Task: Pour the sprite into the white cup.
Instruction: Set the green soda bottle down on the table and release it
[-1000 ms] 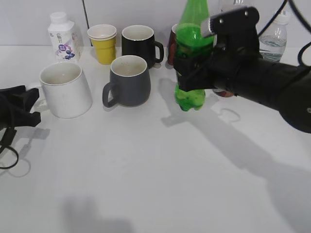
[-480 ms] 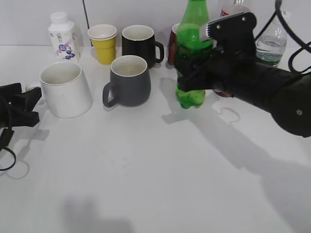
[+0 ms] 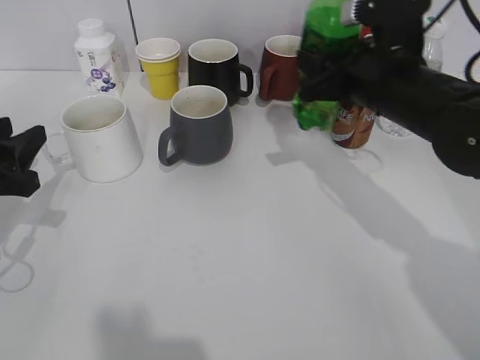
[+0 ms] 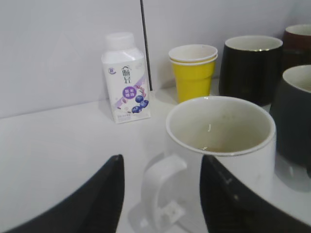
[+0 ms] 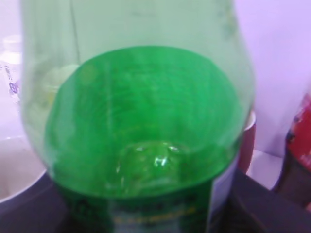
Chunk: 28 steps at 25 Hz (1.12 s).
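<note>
The sprite (image 3: pixel 324 45), a translucent green bottle, is held upright in the air at the back right by my right gripper (image 3: pixel 319 79), which is shut on its middle. It fills the right wrist view (image 5: pixel 141 126). The white cup (image 3: pixel 101 139) stands at the left of the table, handle to the left. My left gripper (image 3: pixel 19 161) is open beside that handle. In the left wrist view the cup (image 4: pixel 221 141) sits just beyond the open jaws (image 4: pixel 160 194), with the handle between the two fingertips.
A dark grey mug (image 3: pixel 199 124) stands right of the white cup. Behind are a small milk bottle (image 3: pixel 97 56), a yellow paper cup (image 3: pixel 159 67), a black mug (image 3: pixel 216 69), a dark red mug (image 3: pixel 281 67) and a brown can (image 3: pixel 352 127).
My right gripper has lifted the sprite and carried it right and back, away from the grey mug. The left gripper has drawn slightly left.
</note>
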Each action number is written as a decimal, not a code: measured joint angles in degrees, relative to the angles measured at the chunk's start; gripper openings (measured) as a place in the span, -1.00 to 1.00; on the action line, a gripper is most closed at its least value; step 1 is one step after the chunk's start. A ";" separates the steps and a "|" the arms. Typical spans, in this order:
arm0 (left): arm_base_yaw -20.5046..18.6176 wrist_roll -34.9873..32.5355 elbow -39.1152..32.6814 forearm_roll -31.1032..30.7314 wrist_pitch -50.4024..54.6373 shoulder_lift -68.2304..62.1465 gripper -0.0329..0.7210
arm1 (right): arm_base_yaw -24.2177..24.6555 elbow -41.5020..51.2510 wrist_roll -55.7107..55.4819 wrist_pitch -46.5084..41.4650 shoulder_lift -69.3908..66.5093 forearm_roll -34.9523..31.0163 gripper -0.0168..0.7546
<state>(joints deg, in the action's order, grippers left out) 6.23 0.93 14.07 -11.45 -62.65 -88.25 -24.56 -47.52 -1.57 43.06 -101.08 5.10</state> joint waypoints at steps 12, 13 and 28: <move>0.00 0.00 -0.14 -0.42 6.95 3.76 0.13 | 0.00 -1.25 -8.58 0.30 -5.93 7.22 0.03; 0.00 0.00 -0.14 -0.50 6.97 3.76 0.13 | 0.00 -1.25 -9.46 0.10 -6.33 8.11 0.03; 0.00 0.01 0.10 -0.58 10.81 9.13 0.13 | -0.18 -2.50 -9.97 -1.63 -0.79 12.64 0.67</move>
<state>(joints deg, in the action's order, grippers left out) 6.23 0.94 14.17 -12.04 -51.84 -79.12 -24.74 -50.02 -11.54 41.43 -101.87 17.74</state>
